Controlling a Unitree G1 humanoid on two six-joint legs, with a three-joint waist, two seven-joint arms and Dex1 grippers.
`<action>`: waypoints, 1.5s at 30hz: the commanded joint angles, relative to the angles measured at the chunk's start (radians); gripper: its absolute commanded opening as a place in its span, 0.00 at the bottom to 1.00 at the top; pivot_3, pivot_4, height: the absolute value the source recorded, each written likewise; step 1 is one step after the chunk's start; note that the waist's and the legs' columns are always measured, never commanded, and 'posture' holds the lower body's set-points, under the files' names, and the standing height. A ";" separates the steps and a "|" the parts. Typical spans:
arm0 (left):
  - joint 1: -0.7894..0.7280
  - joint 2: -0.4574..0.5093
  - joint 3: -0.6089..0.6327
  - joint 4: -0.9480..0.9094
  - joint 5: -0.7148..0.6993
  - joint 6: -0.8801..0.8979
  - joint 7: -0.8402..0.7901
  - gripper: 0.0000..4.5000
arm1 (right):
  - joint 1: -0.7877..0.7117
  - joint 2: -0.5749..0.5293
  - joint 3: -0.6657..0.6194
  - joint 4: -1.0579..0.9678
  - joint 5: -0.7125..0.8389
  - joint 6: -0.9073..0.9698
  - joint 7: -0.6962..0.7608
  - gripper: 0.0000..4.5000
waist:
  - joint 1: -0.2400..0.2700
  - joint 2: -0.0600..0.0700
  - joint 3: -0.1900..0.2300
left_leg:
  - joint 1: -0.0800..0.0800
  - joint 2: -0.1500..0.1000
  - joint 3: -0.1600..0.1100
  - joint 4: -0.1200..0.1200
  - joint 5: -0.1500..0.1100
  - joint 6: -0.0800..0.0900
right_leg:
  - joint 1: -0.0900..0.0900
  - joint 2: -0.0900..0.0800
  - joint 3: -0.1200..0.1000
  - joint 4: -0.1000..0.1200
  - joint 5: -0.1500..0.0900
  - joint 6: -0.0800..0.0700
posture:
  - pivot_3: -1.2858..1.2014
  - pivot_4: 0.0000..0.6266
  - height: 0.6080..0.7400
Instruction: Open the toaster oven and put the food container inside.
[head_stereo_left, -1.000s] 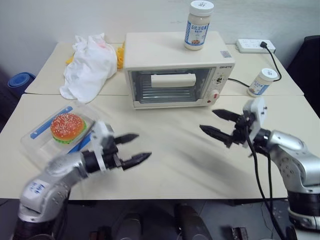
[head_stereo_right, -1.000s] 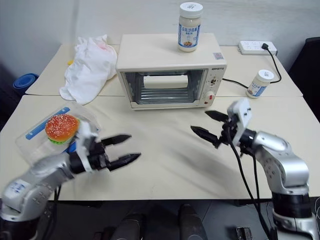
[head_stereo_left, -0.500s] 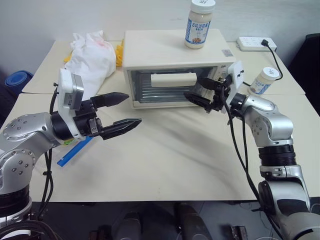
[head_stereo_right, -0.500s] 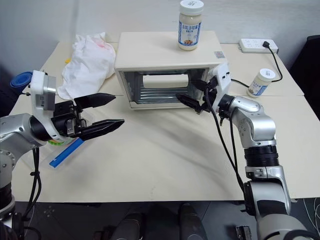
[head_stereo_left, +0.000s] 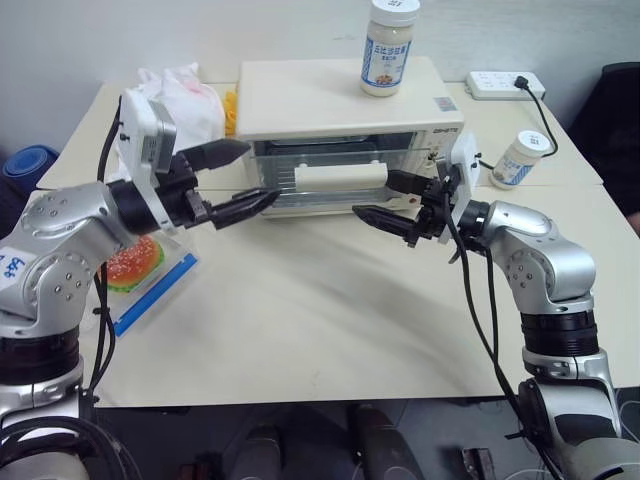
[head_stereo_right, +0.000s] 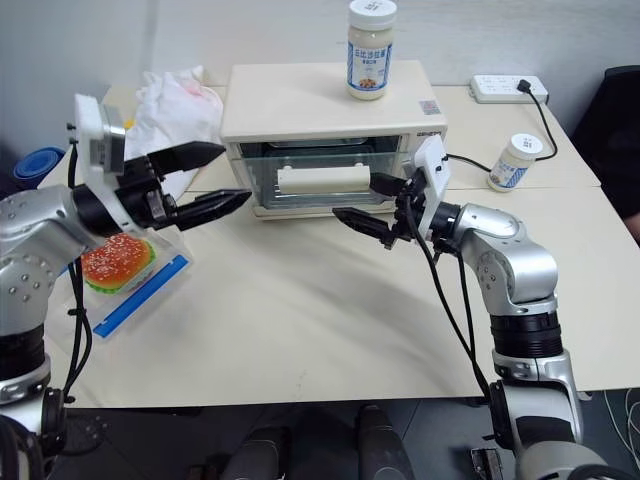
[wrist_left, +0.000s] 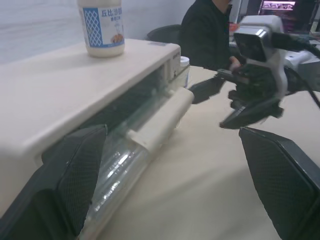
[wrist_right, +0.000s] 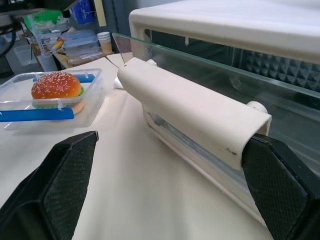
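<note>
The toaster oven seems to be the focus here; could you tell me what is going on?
The robot is about to open the toaster oven. Both grippers are raised in front of its door, open and empty: the left gripper near the door's left end, the right gripper just below the white bar handle. The door looks tipped slightly ajar at the top. The food container with the toy burger sits on the table, not yet touched.

both claws have risen to the toaster oven (head_stereo_left: 340, 135); its door now seems ajar.
</note>
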 joint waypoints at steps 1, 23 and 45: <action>-0.116 0.010 -0.079 0.127 0.121 -0.100 -0.091 0.86 | 0.039 0.025 -0.010 -0.114 0.044 0.002 -0.023 1.00 | -0.002 0.000 0.000 | 0.000 0.000 0.000 0.000 0.000 0.000 | 0.000 0.000 0.000 0.000 0.000 0.000 | 0.52 0.24 1.00; -0.199 -0.085 -0.339 0.380 0.503 -0.406 -0.401 0.01 | 0.302 -0.035 -0.079 -0.311 0.059 0.018 -0.127 1.00 | 0.004 0.000 0.000 | -0.001 0.000 0.002 0.001 0.000 0.000 | -0.002 0.000 0.001 0.004 0.000 0.000 | 0.52 0.24 1.00; 0.039 -0.186 -0.434 0.269 0.680 -0.413 -0.282 0.01 | 0.562 -0.323 -0.350 -0.563 0.442 0.179 -0.094 1.00 | 0.027 0.000 0.000 | 0.004 -0.001 -0.002 0.004 0.000 0.002 | 0.009 0.001 0.000 -0.001 0.001 0.001 | 0.52 0.24 1.00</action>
